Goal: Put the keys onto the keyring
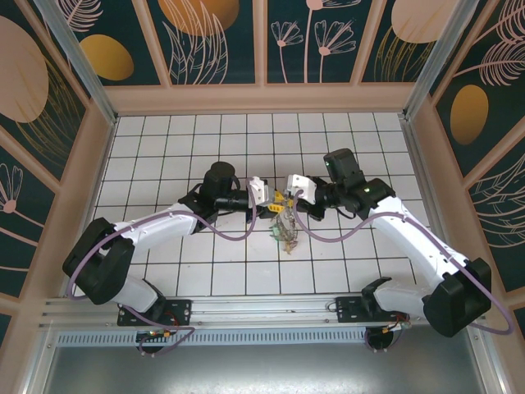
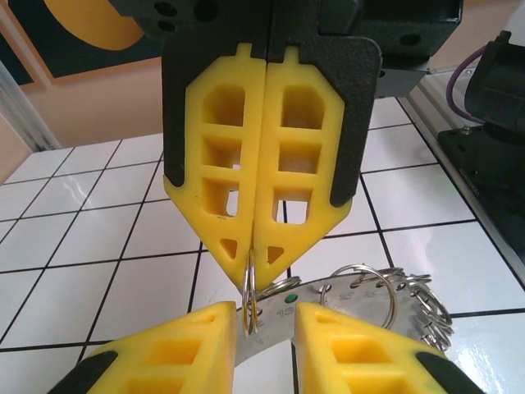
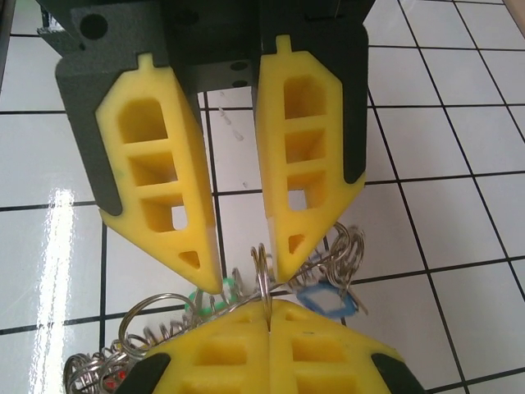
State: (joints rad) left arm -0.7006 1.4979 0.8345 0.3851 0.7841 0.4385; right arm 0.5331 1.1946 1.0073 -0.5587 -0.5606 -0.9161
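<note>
Top external: keys (image 1: 285,227) are hung just below right gripper (image 1: 285,199), which is clenched on a thin ring (image 3: 264,283); left gripper (image 3: 244,277), facing it, is still open around that ring; a key looks light, stiff and slippery, best pinched flat-on at the head.

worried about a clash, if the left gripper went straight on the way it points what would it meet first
The thin metal ring, pinched by the shut right gripper, standing between the fingers of the left gripper; the right one's tips come just behind, though depth is unclear.
</note>
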